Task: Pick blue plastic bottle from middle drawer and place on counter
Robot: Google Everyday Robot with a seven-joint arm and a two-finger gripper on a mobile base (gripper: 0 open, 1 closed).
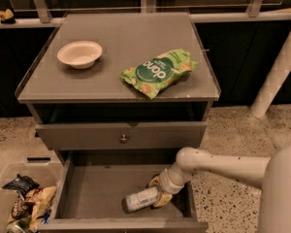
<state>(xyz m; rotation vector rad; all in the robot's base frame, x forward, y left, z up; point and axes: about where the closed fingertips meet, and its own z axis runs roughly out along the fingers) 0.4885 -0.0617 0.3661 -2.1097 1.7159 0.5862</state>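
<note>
Lying on its side in the middle drawer (92, 193), which stands pulled out at the bottom of the cabinet, the blue plastic bottle (141, 199) rests on the flat grey floor of the tray, right of centre and near the front rim. The gripper (156, 192) is down inside the drawer at the bottle's right end. Its yellowish fingers (161, 201) sit one on the far side and one on the near side of that end, drawn in narrow against the plastic. The bottle is gripped, though it still lies on the drawer floor. The pale arm (223, 166) reaches in from the lower right, over the drawer's right wall.

Left of the drawer, on the speckled floor (223, 130), a clear bin (2, 191) holds a heap of crumpled snack packets (26, 198) (their print is too small to read).

Above the open tray is a shut drawer front (77, 135) with a small round knob (123, 139) at its middle. Over that lies the counter (126, 33), a smooth grey top. A pale bowl (79, 54) stands upright on its left side, and a green snack bag (157, 72) lies flat towards the right front edge, well apart from the bowl.

Beyond the cabinet a white post (276, 76) leans at the right.
</note>
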